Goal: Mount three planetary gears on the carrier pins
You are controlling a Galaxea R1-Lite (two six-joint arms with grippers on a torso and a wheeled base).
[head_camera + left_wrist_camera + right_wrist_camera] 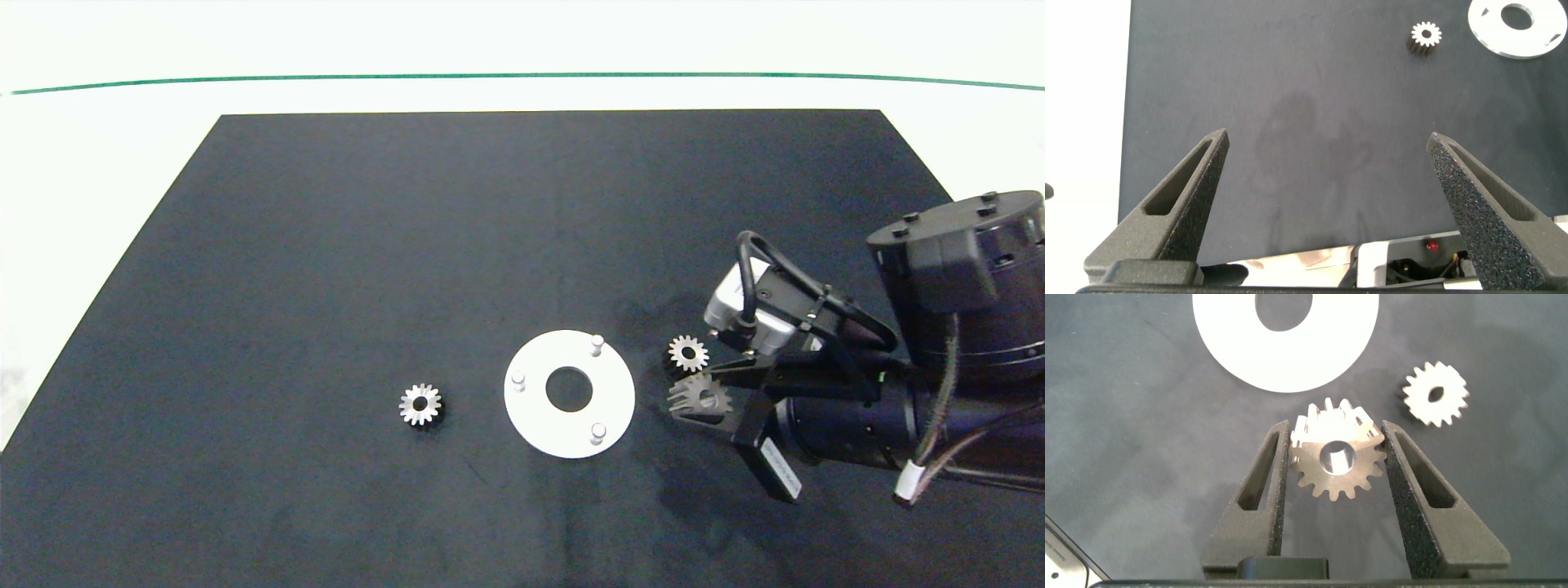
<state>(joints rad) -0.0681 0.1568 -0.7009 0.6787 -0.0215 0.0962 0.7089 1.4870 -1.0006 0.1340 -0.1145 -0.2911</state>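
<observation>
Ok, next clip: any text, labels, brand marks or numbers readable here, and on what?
White label on the right arm, near the right gripper closed on a planetary gear: print too small to read.
Nothing legible on the white carrier disc, the other gears, or the black mat.

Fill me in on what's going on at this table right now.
The right end effector has its fingers closed on one planetary gear, just right of the white disc. All three carrier pins are bare, so nothing is installed yet. A second gear lies on the black mat beside the held one, and a third lies left of the disc. The left end effector is open, over bare mat away from the parts.
</observation>
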